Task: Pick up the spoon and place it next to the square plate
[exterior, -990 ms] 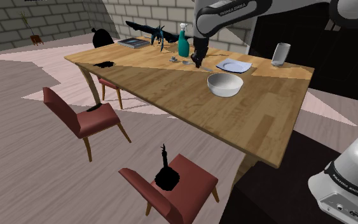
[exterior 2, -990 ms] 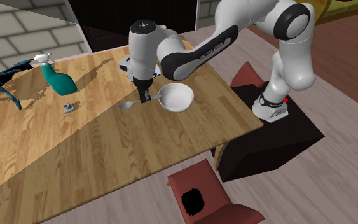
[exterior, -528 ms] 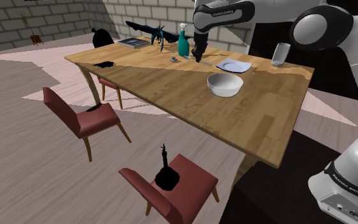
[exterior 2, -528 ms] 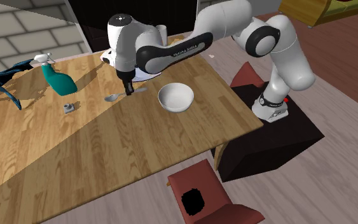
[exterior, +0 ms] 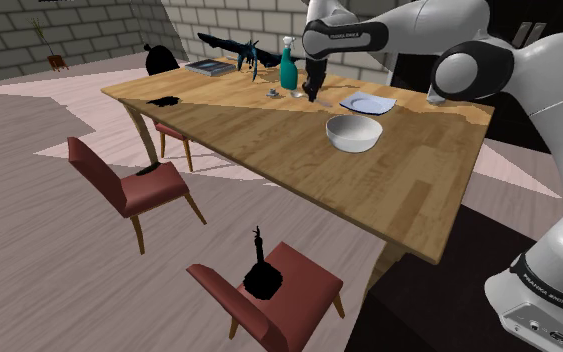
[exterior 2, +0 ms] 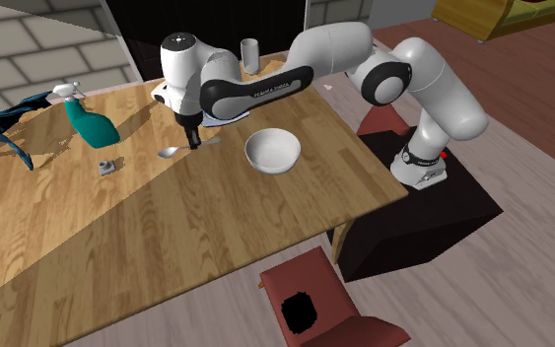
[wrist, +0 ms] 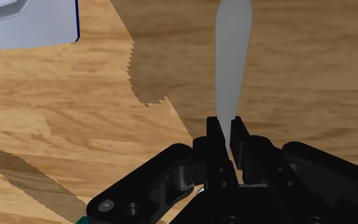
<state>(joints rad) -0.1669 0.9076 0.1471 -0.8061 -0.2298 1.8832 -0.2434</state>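
Jaws clamp the spoon by its handle! The gripper hangs low over the wooden table, upper middle of the second exterior view, left of the white bowl, with the square plate near.

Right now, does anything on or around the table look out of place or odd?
One thing: a flat, pure black shape with no shading sits on the nearest red chair. Over the table, the hand clasps the spoon, nothing spilled.
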